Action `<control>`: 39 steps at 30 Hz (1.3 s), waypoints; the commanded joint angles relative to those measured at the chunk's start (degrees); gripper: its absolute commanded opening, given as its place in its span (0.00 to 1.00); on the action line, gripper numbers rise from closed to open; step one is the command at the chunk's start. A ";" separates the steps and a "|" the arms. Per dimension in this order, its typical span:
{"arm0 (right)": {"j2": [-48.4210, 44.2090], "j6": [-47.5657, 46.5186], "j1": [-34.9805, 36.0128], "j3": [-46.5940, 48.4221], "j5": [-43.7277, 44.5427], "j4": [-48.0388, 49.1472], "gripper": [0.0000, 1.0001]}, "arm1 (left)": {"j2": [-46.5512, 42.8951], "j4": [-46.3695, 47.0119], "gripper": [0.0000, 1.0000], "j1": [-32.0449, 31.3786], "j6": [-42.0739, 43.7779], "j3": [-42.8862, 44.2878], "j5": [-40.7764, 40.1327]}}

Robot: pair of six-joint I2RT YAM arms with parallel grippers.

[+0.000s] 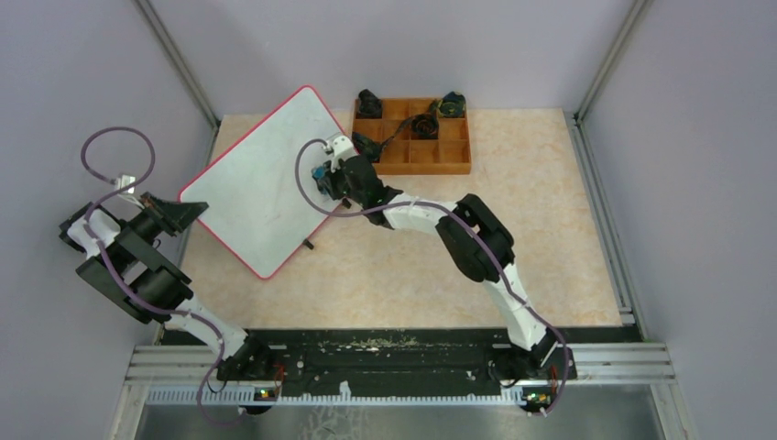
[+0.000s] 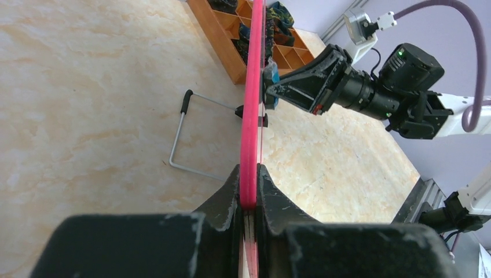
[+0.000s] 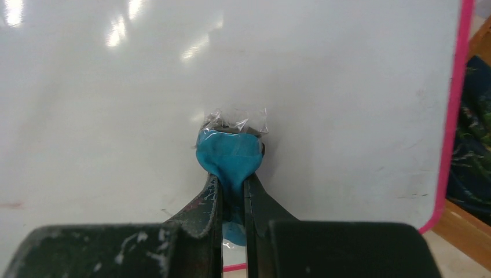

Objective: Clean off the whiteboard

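Observation:
The whiteboard (image 1: 266, 179) is a white board with a thin red rim, tilted up at the table's back left. My left gripper (image 1: 183, 213) is shut on its red rim (image 2: 250, 168) at the left corner and holds it edge-on. My right gripper (image 1: 322, 174) is shut on a blue eraser wad (image 3: 227, 152) wrapped in clear plastic and presses it against the board's white face (image 3: 324, 87). No writing shows on the board; only a faint red smear (image 3: 11, 204) at the left. In the left wrist view the right gripper (image 2: 271, 87) touches the board.
A brown compartmented wooden tray (image 1: 456, 137) with dark objects stands to the right of the board at the back. A wire stand leg (image 2: 185, 136) with black feet lies on the table under the board. Grey walls enclose the beige table.

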 commanded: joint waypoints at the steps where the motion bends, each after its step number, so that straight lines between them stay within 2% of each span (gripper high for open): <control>1: -0.71 -1.33 7.76 3.32 -0.08 -0.11 0.00 | -0.88 4.42 0.00 0.28 4.04 -0.24 -5.38; 12: 7.12 -1.58 17.75 15.00 -0.88 -4.19 0.00 | -1.35 4.41 0.00 0.29 4.52 -1.01 -5.77; 20: 10.00 -2.08 15.04 19.56 0.92 -7.48 0.00 | -1.72 4.42 0.00 0.40 5.05 -1.46 -6.53; 34: -0.11 -3.43 2.02 5.05 2.94 -3.87 0.00 | -1.52 4.46 0.00 0.38 4.65 -0.58 -6.14; 39: -7.24 -2.83 -1.21 -1.34 2.79 -3.59 0.00 | -1.65 4.42 0.00 0.34 4.43 -0.51 -6.66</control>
